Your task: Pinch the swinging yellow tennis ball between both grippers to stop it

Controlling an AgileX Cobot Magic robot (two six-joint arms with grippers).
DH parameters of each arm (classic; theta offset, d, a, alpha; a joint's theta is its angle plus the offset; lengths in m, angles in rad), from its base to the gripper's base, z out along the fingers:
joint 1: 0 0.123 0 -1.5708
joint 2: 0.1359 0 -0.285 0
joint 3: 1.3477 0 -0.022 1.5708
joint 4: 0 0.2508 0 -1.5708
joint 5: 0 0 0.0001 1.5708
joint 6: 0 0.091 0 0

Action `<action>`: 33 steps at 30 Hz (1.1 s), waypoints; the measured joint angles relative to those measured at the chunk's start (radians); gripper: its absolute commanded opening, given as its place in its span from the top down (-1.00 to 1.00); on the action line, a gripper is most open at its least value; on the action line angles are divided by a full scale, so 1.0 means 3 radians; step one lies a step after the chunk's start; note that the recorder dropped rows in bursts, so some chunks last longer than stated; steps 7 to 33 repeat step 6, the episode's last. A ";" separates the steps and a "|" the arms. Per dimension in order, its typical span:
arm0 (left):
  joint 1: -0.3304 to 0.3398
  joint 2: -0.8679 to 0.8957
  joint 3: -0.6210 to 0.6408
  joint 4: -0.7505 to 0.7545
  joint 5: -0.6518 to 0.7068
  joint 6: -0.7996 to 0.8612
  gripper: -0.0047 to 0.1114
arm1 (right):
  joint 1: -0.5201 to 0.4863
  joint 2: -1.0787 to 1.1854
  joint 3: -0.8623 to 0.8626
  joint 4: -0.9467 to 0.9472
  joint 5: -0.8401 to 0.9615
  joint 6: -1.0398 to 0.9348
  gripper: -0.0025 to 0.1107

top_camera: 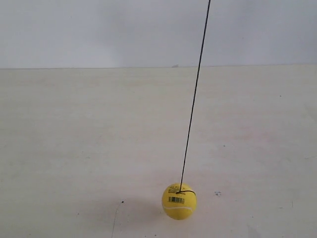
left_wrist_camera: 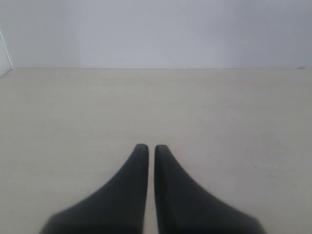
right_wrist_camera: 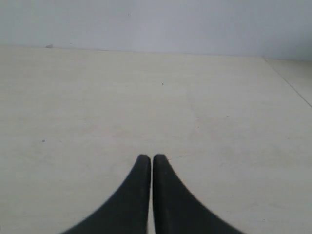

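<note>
The yellow tennis ball [top_camera: 179, 201] hangs low over the pale table near the exterior view's bottom edge, barcode sticker facing the camera. A thin black string [top_camera: 194, 94] runs from it up and slightly right, out of the top of the frame. Neither arm shows in the exterior view. In the left wrist view my left gripper [left_wrist_camera: 147, 147] is shut, its black wedge jaws almost touching with nothing between them. My right gripper [right_wrist_camera: 147, 158] is likewise shut and holds nothing. The ball appears in neither wrist view.
The pale wooden table [top_camera: 74, 139] stretches back to a white wall [top_camera: 99, 29]. A table edge or seam [right_wrist_camera: 290, 83] shows at one side of the right wrist view. The ball's shadow [top_camera: 133, 210] lies on the table beside it.
</note>
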 measured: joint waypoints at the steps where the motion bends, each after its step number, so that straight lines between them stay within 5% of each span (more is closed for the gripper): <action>1: 0.0000 0.0000 0.0000 0.0000 0.0000 0.0000 0.84 | 0.0000 0.0000 0.0000 0.0000 0.0000 0.0000 0.96; 33: 0.0000 0.0000 0.0000 0.0000 0.0000 0.0000 0.84 | 0.0000 0.0000 0.0000 0.0000 0.0007 0.0000 0.96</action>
